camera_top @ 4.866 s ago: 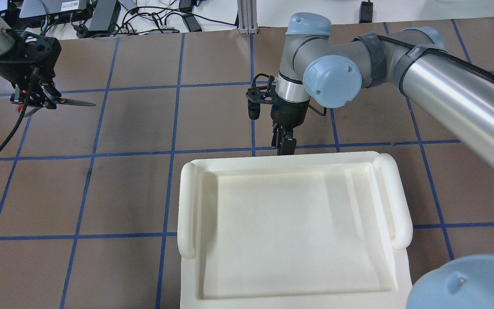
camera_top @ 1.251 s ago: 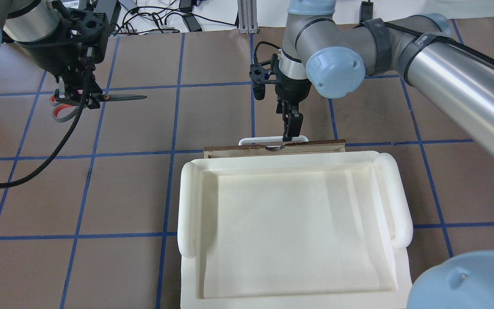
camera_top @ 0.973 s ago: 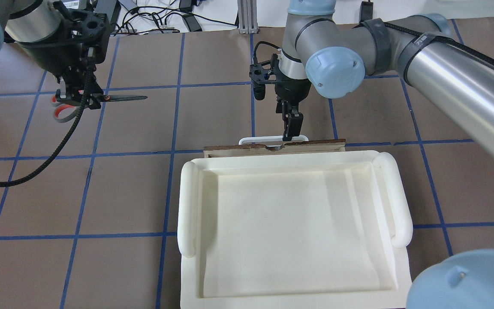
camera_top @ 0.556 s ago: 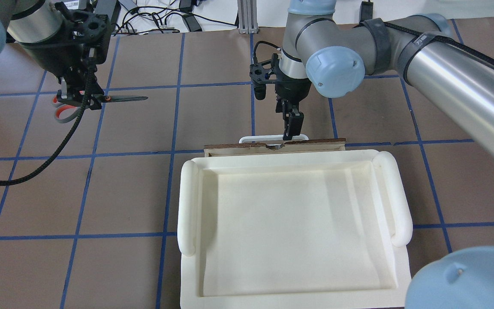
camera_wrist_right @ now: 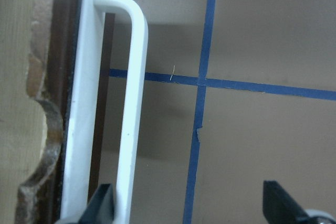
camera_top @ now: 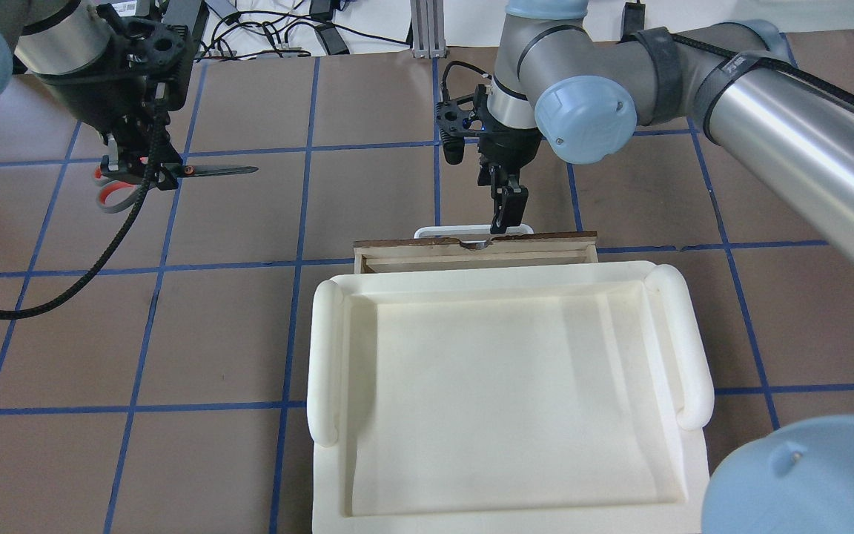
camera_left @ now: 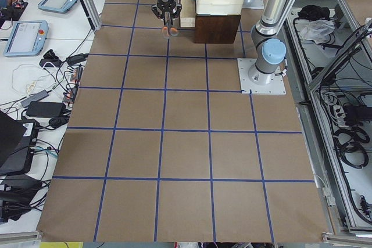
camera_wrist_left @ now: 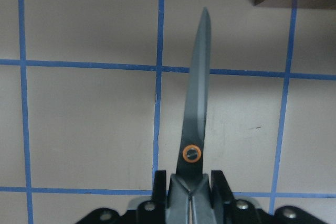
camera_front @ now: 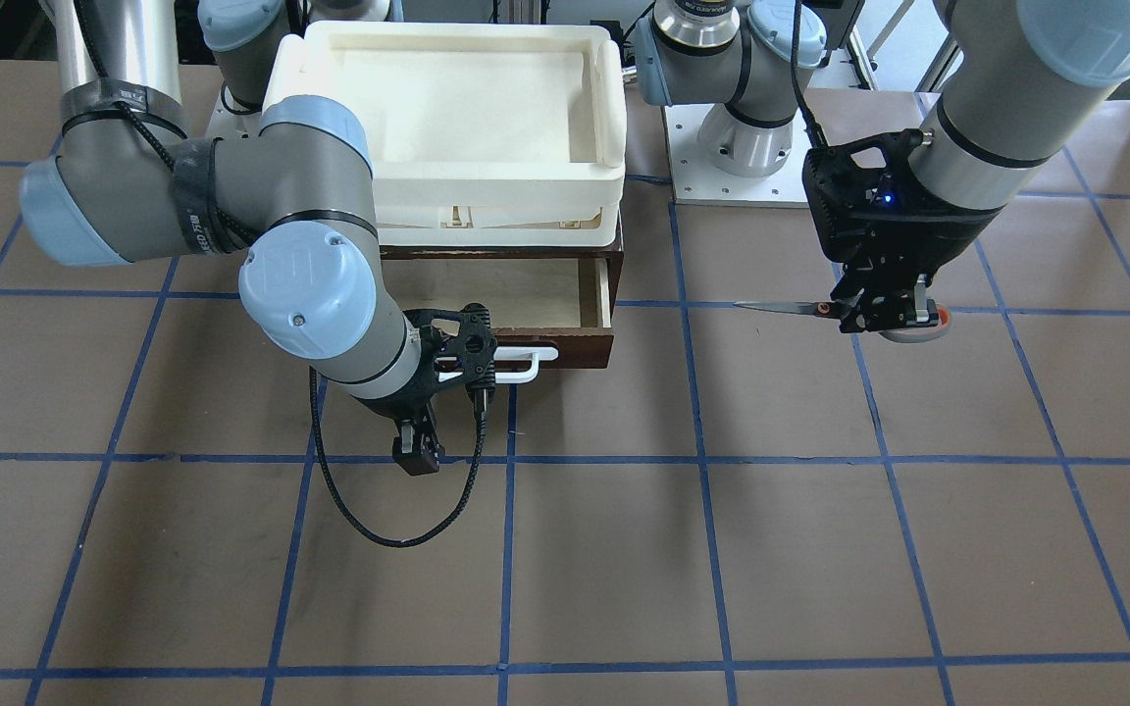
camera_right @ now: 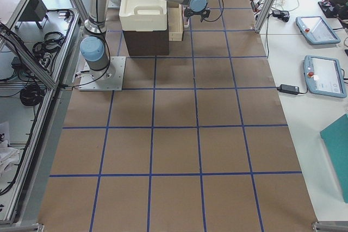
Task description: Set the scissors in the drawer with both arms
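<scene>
Scissors, a small pair with grey handles lined orange-red and slim pointed silver blades, hang level above the brown, blue-gridded desk. The black two-finger left end effector is clamped on them just behind the pivot. Their tips point toward the dark brown wooden drawer but are well apart from it.

That drawer stands partway out beneath a cream-white plastic tray, showing a strip of pale plywood floor with nothing in it. The black right end effector hangs at the drawer's white bar handle. Its fingers are apart, and one finger is just beside the bar; contact cannot be made out.

By my reading, picking up the scissors is done and opening the drawer is under way. The gap looks narrow for the scissors. Widening it, carrying the scissors over and releasing them inside appear to be what is left.
</scene>
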Controlling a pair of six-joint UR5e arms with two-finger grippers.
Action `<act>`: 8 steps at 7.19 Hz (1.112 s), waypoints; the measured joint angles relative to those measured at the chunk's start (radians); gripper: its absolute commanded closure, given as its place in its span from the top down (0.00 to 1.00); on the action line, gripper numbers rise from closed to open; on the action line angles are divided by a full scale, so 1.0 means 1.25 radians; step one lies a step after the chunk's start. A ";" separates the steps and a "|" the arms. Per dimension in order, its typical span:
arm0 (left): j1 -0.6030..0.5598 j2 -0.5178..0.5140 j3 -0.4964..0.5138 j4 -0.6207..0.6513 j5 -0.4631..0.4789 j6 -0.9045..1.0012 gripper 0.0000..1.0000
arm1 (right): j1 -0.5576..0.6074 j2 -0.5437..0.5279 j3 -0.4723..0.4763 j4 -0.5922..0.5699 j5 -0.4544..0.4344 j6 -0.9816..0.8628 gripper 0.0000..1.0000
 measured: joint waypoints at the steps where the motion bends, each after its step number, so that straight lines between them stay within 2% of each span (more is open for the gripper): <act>1: 0.000 -0.001 0.000 0.000 -0.001 0.000 0.00 | -0.001 0.001 0.000 -0.019 0.006 0.002 1.00; 8: 0.000 -0.003 -0.001 0.000 -0.001 -0.002 0.00 | -0.005 0.014 -0.012 -0.072 0.009 -0.002 1.00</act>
